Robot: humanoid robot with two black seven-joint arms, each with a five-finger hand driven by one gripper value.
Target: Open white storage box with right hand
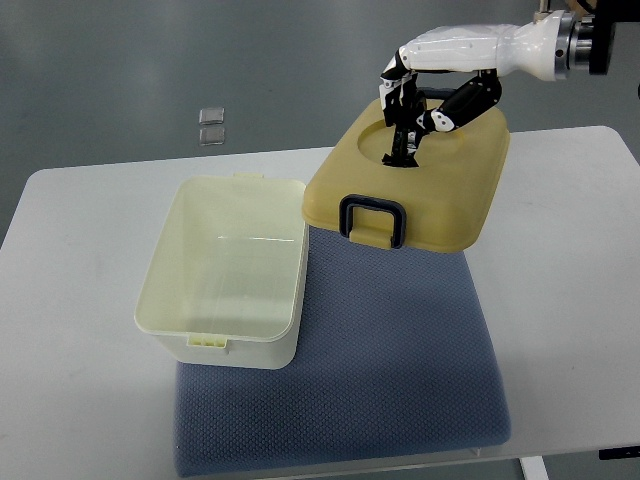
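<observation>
Translucent white box (225,270), lid (415,185) off.

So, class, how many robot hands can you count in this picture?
1. The right hand reaches in from the upper right and holds the yellow lid, beside the open box. No left hand shows.
</observation>
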